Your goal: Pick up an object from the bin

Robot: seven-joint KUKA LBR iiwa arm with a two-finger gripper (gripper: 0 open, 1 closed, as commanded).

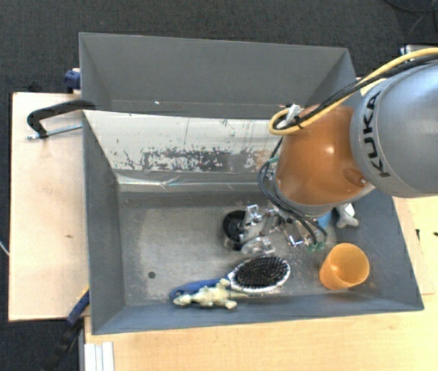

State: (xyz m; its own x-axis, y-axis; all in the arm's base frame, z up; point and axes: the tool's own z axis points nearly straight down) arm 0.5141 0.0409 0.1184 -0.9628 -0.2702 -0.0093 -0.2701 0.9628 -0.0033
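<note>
My gripper is low in the bin, right of the middle, under the arm's orange cover. Its metal parts sit right beside a small black round thing on the bin floor, just to its left. Whether they touch is hidden by glare and clutter. Just in front of the gripper lies an oval hairbrush with black bristles, a white rim and a blue handle pointing left. A cream toy figure lies along that handle at the front wall.
An orange cup lies at the front right corner. A white and blue thing peeks out by the right wall behind the arm. The arm and its cables cover the bin's right rear part.
</note>
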